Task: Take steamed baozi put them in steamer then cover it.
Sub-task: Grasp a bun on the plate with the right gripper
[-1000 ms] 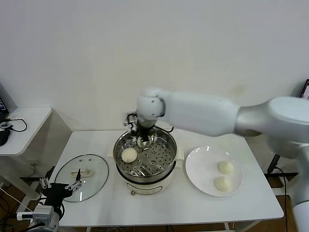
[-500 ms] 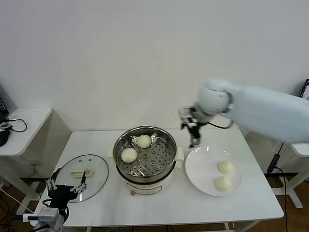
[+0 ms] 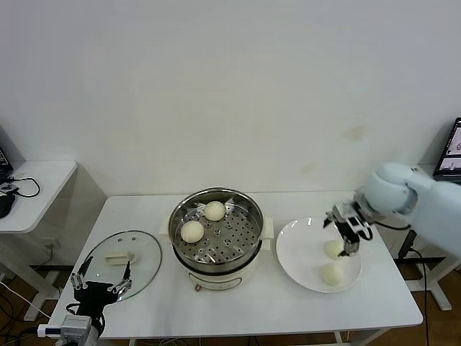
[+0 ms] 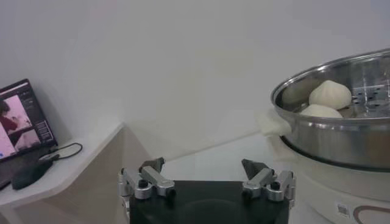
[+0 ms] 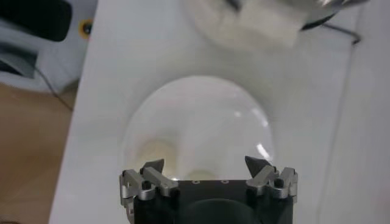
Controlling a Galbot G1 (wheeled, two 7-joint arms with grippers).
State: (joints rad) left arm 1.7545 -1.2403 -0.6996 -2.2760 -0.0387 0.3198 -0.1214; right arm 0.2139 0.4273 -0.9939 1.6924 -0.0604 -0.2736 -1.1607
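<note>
Right gripper [image 3: 348, 232] hangs with jaws wide and empty, just above the far baozi [image 3: 333, 249] on the plate [image 3: 299, 252]; your drop is nearly straight down. Two more already sit in the steamer [image 3: 216, 229]. Left gripper [image 3: 99, 282] idles open by the cover [image 3: 121, 265].

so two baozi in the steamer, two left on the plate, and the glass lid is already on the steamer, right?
Not quite: the glass lid is not on the steamer. The head view shows it lying flat on the table to the steamer's left, with the pot open. The rest holds: two baozi sit in the steamer and two remain on the plate, at and.
</note>
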